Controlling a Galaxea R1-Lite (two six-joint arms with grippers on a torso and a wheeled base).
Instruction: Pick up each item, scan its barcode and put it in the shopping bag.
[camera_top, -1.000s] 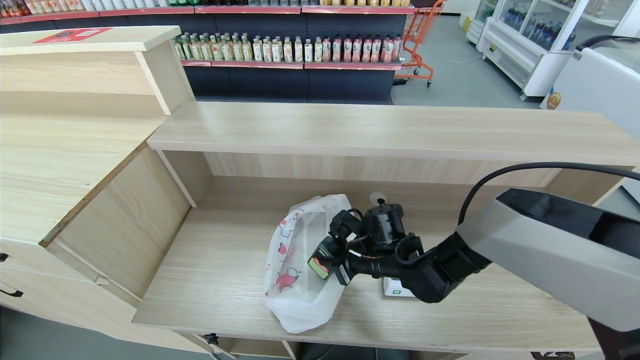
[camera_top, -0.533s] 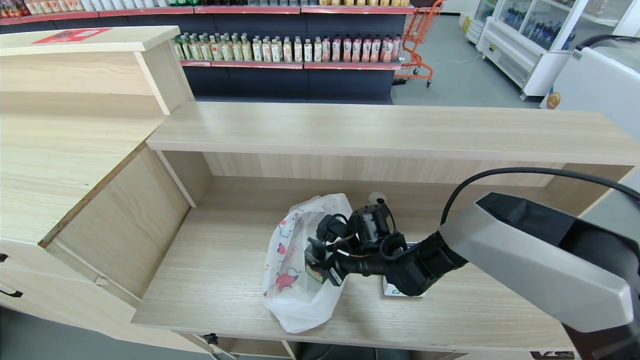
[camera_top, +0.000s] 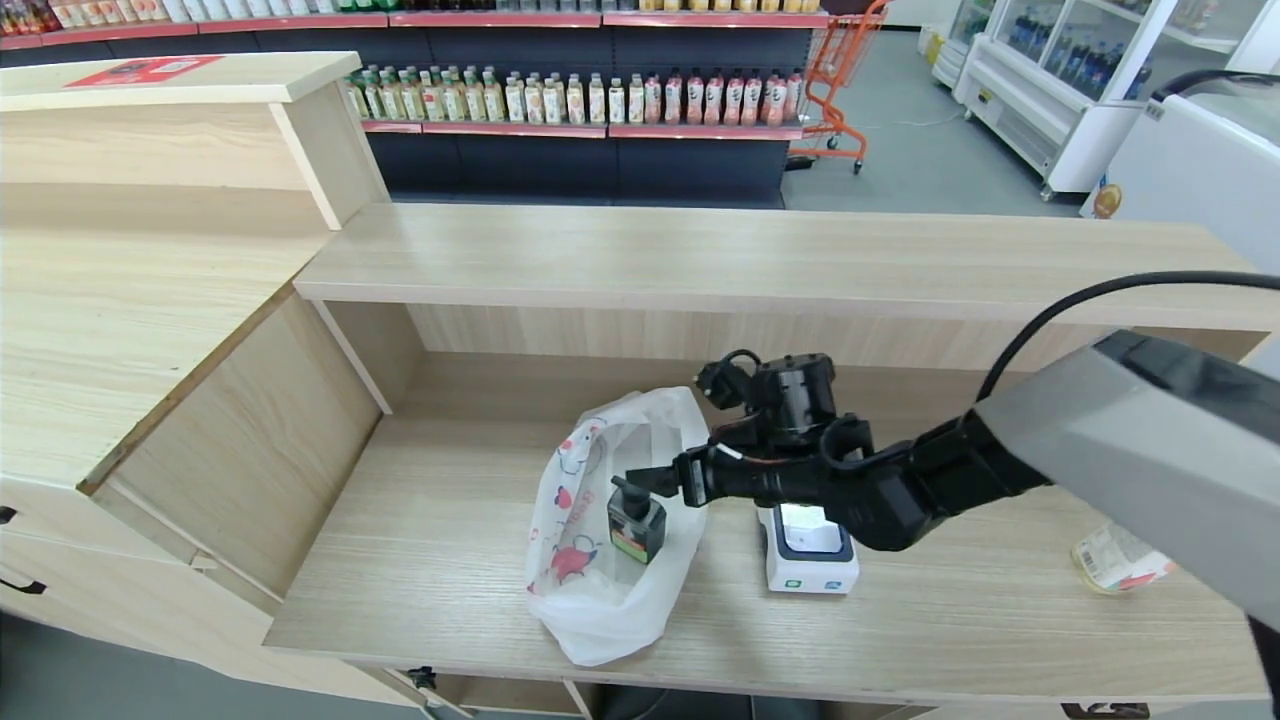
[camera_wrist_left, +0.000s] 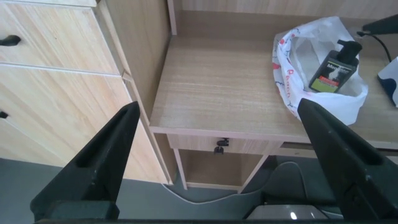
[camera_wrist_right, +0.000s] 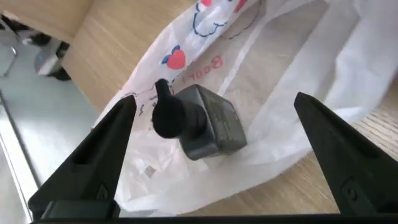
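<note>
Pump bottle (camera_top: 636, 522): standing upright inside the white shopping bag (camera_top: 575, 570), just below the right jaws and not being gripped by them. Right jaws: hanging spread wide apart over the bag's open mouth, holding nothing. Left jaws: also gaping apart and holding nothing, hovering off the near edge of the counter (camera_top: 450, 560), well short of the bag. Sitting beside the bag, under the right arm behind its jaws: a white scanner (camera_top: 810, 560). Lying farther along the counter, well away from both jaws: a labelled container (camera_top: 1120, 560). Lining the aisle far beyond: shelves of drinks (camera_top: 570, 100).
</note>
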